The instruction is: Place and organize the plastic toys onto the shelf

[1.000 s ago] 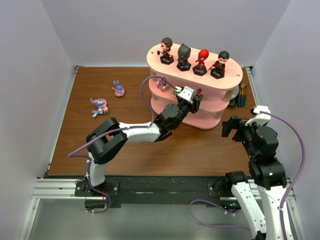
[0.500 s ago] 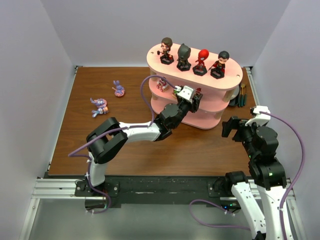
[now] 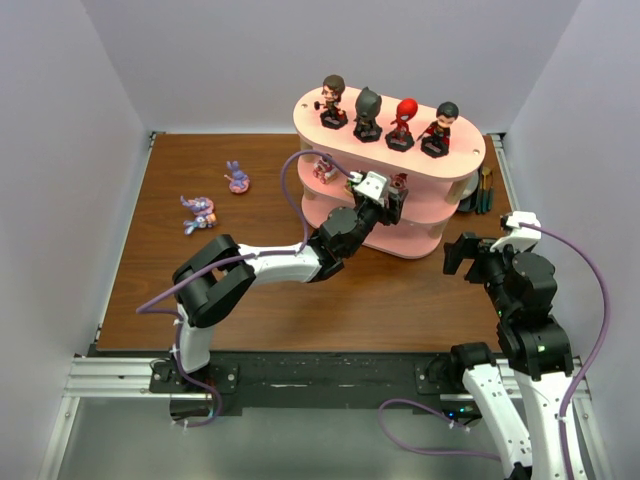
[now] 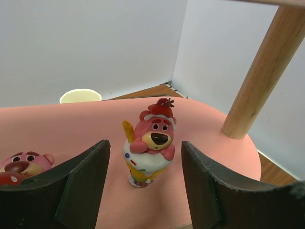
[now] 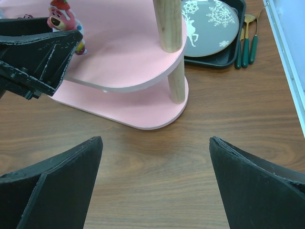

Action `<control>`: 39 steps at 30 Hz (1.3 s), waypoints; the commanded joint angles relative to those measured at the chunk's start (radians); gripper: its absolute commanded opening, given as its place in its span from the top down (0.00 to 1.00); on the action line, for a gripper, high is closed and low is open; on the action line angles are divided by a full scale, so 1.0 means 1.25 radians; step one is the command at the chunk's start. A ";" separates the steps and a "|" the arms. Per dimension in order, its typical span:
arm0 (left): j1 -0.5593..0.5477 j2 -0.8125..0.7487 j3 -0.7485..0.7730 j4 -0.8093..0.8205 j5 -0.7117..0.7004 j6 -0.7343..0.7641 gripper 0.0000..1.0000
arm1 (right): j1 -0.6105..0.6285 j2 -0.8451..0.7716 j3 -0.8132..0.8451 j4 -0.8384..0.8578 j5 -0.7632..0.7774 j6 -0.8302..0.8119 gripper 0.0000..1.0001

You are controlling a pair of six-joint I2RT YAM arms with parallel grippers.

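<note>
Bear toy point(image 4: 150, 143) on shelf point(image 4: 71, 125), left tool point(image 4: 144, 150) open around it, right tool point(image 5: 155, 143) open

Top view looks down from behind the arm bases over the whole counter point(image 3: 400, 300), shelf point(image 3: 390, 158) at 1 o'clock; left wrist view sits close, level with a shelf board, facing a pink bear point(image 4: 150, 143); right wrist view, farther back, looks down, sharing that bear point(image 5: 62, 16) at 11 o'clock.

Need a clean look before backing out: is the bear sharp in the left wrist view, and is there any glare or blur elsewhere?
Left wrist: pink bear sharp, evenly lit; left hand nearly black. Right wrist: table grain crisp, no glare. Top external: even light, soft shadows, no blur.
</note>
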 commanded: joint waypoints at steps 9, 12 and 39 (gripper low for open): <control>0.004 -0.044 -0.018 0.046 -0.018 -0.017 0.29 | 0.004 -0.008 0.000 0.026 -0.015 -0.011 0.02; 0.004 -0.062 -0.041 0.053 -0.016 -0.030 0.27 | 0.005 -0.008 0.001 0.025 -0.016 -0.012 0.02; 0.057 -0.707 -0.407 -0.654 -0.211 -0.244 0.16 | 0.005 -0.033 0.060 -0.032 -0.134 -0.022 0.01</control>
